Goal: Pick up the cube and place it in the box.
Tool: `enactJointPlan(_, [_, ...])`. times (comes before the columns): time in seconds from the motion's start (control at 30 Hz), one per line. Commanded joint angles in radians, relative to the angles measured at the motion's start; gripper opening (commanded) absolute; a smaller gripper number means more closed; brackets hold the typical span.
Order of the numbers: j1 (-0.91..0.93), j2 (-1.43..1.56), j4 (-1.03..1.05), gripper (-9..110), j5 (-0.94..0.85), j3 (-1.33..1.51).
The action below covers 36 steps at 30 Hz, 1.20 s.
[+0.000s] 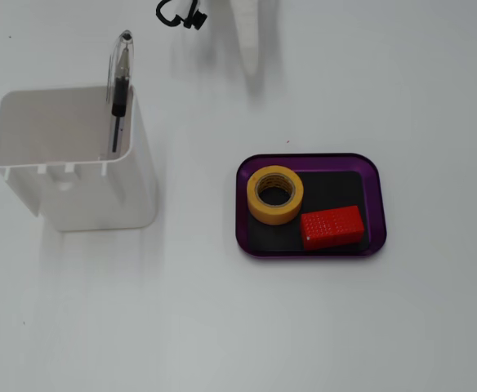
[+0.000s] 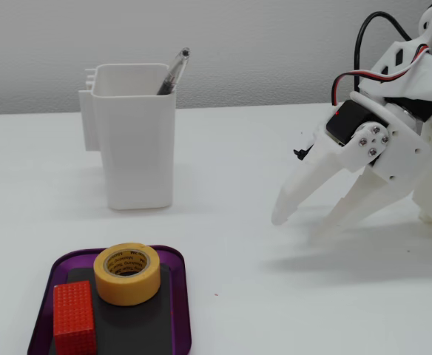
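The hand (image 2: 301, 225) hangs empty over the bare surface (image 2: 275, 310), fingers spread apart, well away from everything else. The cube (image 2: 74, 316) already lies flat inside the box (image 2: 179, 296), just beside the yellow tape roll (image 2: 127, 274); the white container (image 2: 135, 140) with its pen (image 2: 171, 72) stands apart. Little remains to go wrong, unless a careless sweep nudges the box or knocks the container.

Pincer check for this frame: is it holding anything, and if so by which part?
Nothing is held. The pincer is open and empty above bare table, well away from the box. The cube lies inside the box beside the tape roll.
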Motion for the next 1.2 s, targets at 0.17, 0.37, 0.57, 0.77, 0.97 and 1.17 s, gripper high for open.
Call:
enactJointPlan(0.17, [-0.008, 0.077, 0.026, -1, 0.006, 0.005])
enactJointPlan(0.37, [-0.012, 0.077, 0.017, 0, 0.003, 0.006])
enactJointPlan(0.57, [-0.012, 0.077, 0.017, 0, 0.003, 0.006])
enactJointPlan(0.77, [-0.012, 0.077, 0.017, 0, 0.003, 0.006])
enactJointPlan(0.97, [-0.012, 0.077, 0.017, 0, 0.003, 0.006])
enactJointPlan(1.17, [-0.012, 0.077, 0.017, 0, 0.003, 0.006])
